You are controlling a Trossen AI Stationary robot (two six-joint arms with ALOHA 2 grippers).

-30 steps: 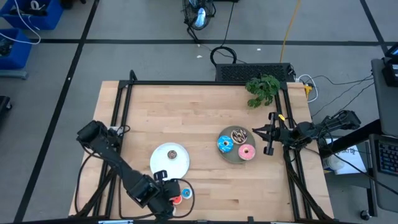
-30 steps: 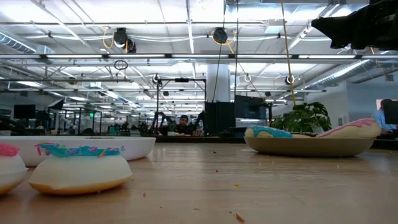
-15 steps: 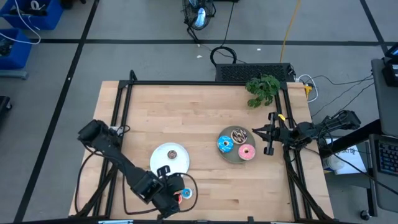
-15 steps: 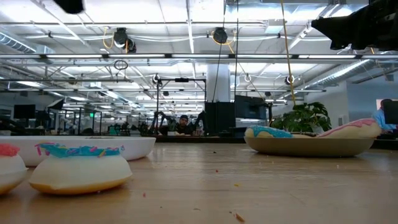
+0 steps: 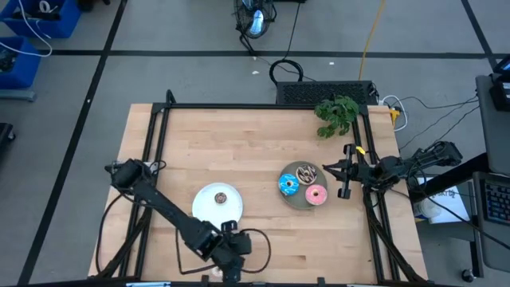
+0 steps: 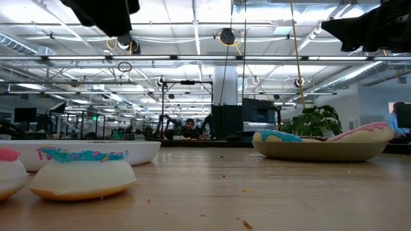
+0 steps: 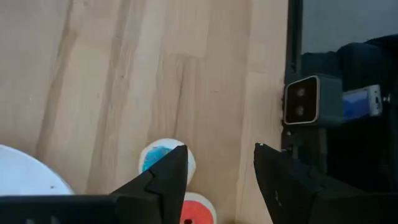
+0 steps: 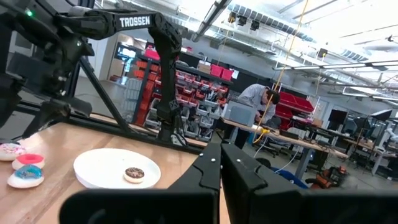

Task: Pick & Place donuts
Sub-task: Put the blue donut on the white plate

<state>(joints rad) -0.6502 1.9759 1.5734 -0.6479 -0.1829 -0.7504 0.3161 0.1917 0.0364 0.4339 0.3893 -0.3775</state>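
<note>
Swinging along the front edge, the left claw (image 5: 229, 257) has slid rightward since the earlier frame and now hangs over the small donuts it had been beside, hiding them from above. Its fingers stand partly apart and hold nothing; bare wood shows between them in the left wrist view. Just past those fingers sit the small blue donut (image 7: 155, 159) and the small red donut (image 7: 198, 208), touching each other on the bench (image 5: 255, 143). Next out is the white plate (image 5: 209, 206) with a tiny brown donut (image 5: 221, 197) on it. Farther right, the grey plate (image 5: 296, 200) carries the big blue donut (image 5: 288, 186), the pink donut (image 5: 315, 194) and the white-striped brown donut (image 5: 306, 171). Parked at the bench's right edge, the right claw (image 5: 346, 169) is clamped tight and empty. This looks like the approach to a pick: the next move calls for centring over one small ring, dropping down, then closing without nudging its neighbour.
</note>
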